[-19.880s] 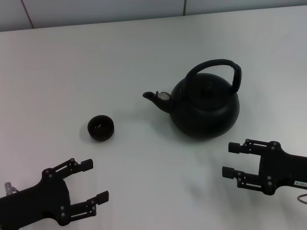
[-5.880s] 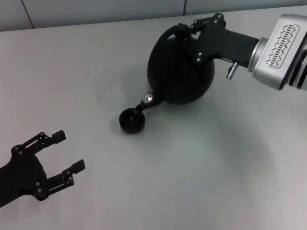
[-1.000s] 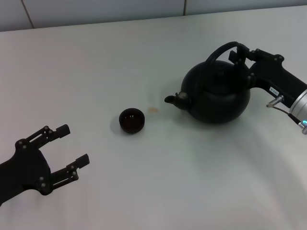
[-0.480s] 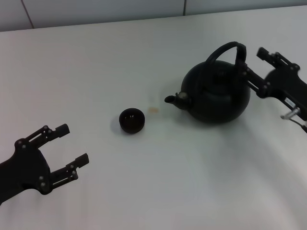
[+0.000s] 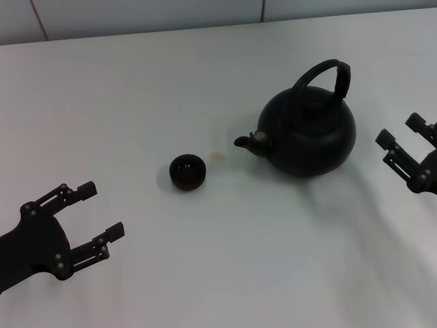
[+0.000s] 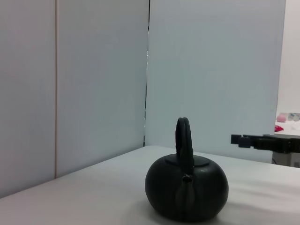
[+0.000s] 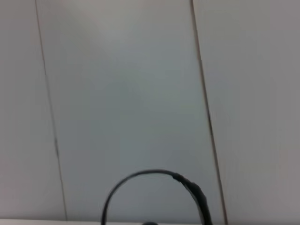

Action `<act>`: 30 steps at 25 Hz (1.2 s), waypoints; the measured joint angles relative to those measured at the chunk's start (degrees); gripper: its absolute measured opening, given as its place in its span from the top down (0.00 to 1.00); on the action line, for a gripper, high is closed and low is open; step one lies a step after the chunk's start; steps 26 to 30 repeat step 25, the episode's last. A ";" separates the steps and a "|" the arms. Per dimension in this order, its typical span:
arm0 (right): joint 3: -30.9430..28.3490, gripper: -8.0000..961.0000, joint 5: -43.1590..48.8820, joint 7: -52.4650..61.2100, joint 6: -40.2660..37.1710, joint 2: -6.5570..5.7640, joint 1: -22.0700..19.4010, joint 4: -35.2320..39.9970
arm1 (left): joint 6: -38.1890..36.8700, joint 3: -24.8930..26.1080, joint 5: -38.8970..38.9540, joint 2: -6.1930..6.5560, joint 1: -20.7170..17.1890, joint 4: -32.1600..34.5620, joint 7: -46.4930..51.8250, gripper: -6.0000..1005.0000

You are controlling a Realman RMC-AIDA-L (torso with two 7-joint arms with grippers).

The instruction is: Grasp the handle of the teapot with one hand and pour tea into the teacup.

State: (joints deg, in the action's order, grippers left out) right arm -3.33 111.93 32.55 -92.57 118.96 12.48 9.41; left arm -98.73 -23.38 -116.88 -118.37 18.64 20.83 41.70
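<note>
The black teapot [image 5: 308,134] stands upright on the white table, spout pointing left, its arched handle [image 5: 326,74] free. It also shows in the left wrist view [image 6: 187,192], and its handle in the right wrist view [image 7: 154,192]. The small black teacup [image 5: 187,171] sits left of the spout, apart from it. My right gripper [image 5: 399,135] is open at the right edge, a short way right of the teapot, touching nothing. It shows far off in the left wrist view [image 6: 248,140]. My left gripper [image 5: 99,215] is open and empty at the front left.
A small tan spot [image 5: 218,157] lies on the table [image 5: 136,89] between teacup and spout. A grey panelled wall [image 6: 93,84] runs along the table's far edge.
My right gripper has let go of the teapot's handle, opened, and drawn back to the right and nearer the front. The teapot stays upright in place. The left gripper has barely moved.
</note>
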 joint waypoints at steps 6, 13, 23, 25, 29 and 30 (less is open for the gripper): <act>6.55 0.31 5.50 8.41 -5.18 -0.70 1.96 9.82 | 0.48 -0.53 -0.27 0.34 0.71 0.31 0.63 0.20; 19.80 0.31 14.58 24.13 -9.28 -2.42 7.40 25.03 | 1.66 -6.64 -2.32 2.44 4.53 4.03 9.47 0.20; 29.33 0.31 17.08 30.94 -10.29 -2.05 9.06 36.10 | 1.29 -14.99 -2.45 5.25 9.14 8.32 22.14 0.20; 29.59 0.31 17.71 31.25 -10.41 -2.10 9.64 36.50 | 1.21 -15.65 -2.44 5.56 9.65 9.70 24.26 0.20; 29.59 0.31 17.71 31.25 -10.41 -2.10 9.64 36.50 | 1.21 -15.65 -2.44 5.56 9.65 9.70 24.26 0.20; 29.59 0.31 17.71 31.25 -10.41 -2.10 9.64 36.50 | 1.21 -15.65 -2.44 5.56 9.65 9.70 24.26 0.20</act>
